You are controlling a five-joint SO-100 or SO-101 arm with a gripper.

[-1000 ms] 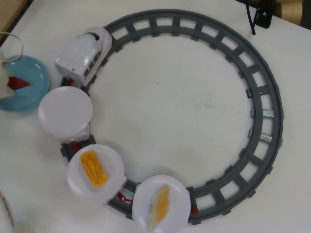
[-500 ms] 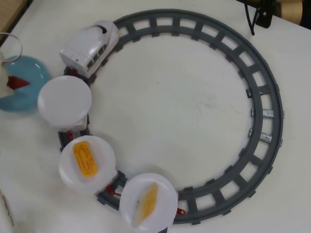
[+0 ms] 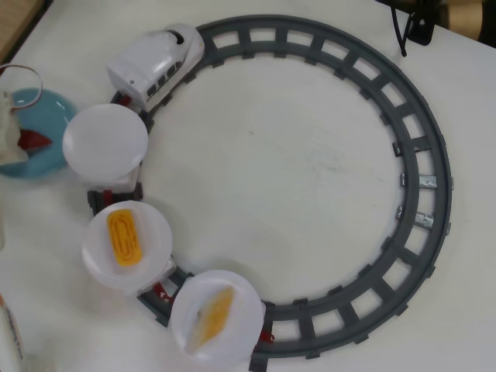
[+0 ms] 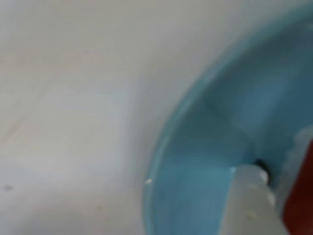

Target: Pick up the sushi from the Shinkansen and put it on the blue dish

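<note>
In the overhead view the blue dish lies at the left edge. Over it hangs my white gripper, with the red sushi held at its tip, low above the dish. The wrist view is blurred and very close: the blue dish fills the right side, one white finger rests against the red sushi at the right edge. The white Shinkansen sits on the grey track at the upper left, pulling three white plates.
The first plate behind the train is bare and almost touches the blue dish. The second plate carries a yellow spiral roll; the third carries a pale orange piece. A black stand is at the top right.
The train and its three plates have run clockwise along the track, the train up and to the right. My gripper with the red piece has shifted slightly over the dish.
</note>
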